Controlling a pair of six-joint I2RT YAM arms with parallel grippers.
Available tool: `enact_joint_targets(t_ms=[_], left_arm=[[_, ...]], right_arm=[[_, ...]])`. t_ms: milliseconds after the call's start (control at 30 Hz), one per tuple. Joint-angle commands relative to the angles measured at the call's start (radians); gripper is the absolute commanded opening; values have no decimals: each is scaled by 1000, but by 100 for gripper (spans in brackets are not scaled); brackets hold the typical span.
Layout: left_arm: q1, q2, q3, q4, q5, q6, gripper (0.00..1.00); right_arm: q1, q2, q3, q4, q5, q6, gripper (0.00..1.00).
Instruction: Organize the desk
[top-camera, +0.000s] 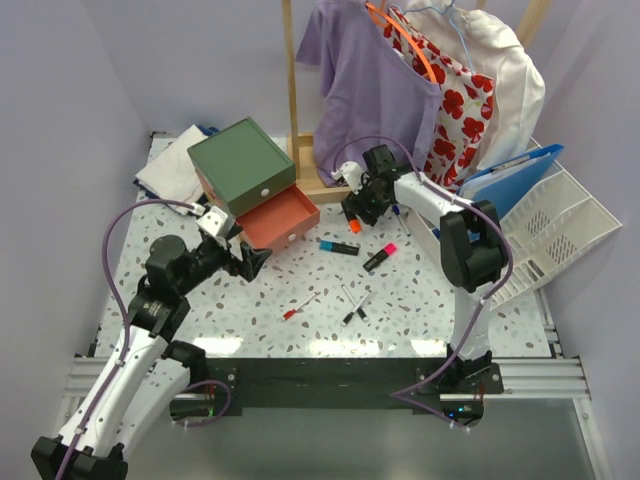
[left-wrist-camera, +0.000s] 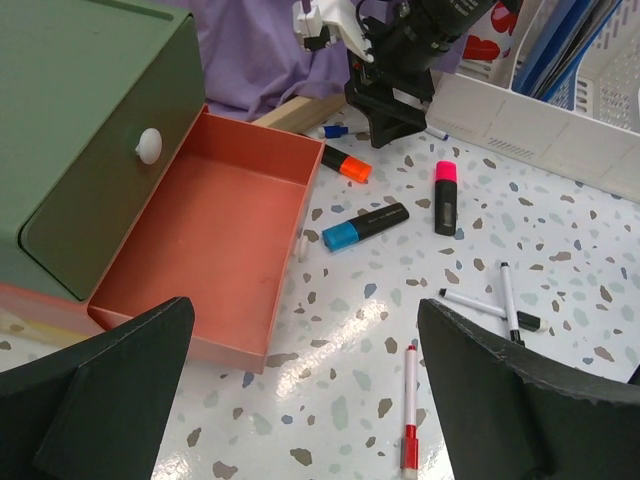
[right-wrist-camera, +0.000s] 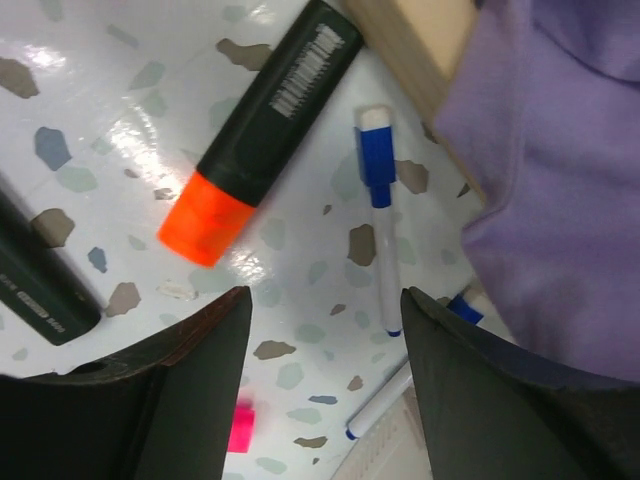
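Observation:
The white speckled desk (top-camera: 230, 325) holds a green drawer box (top-camera: 240, 165) with its orange drawer (top-camera: 282, 220) pulled open and empty. An orange-capped highlighter (right-wrist-camera: 265, 125), a blue-capped one (top-camera: 338, 247) and a pink-capped one (top-camera: 380, 258) lie mid-desk. A red marker (top-camera: 298, 307) and two black pens (top-camera: 355, 303) lie nearer the front. My left gripper (top-camera: 255, 258) is open and empty, hovering by the drawer's front corner (left-wrist-camera: 240, 350). My right gripper (top-camera: 357, 215) is open and empty, low over the desk between the orange highlighter and a blue marker (right-wrist-camera: 380, 220).
A wooden rack base (right-wrist-camera: 415, 50) with a hanging purple garment (top-camera: 370, 80) stands behind the right gripper. A second blue marker (right-wrist-camera: 380, 405) lies by the white file tray (top-camera: 560, 230), which holds a blue folder (top-camera: 515, 170). A white cloth (top-camera: 170, 160) lies back left.

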Motion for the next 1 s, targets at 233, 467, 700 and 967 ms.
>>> enact_joint_targets(t_ms=[233,467,700,967], left_arm=[[-3,1,-1,41,-22,24,100],[-3,-7,-1,38,-35,27,100],[-3,-15,-3,36,-39,28,100],[-3,-21,-3,36,-38,27,100]], right_arm=[[-30,96,135,-82,-69,-75,52],[-30,174,207,-124,-83,-82,41],[-30,188,184,-131,-94,-84,26],[-30,53,83,-128,-158,-84,6]])
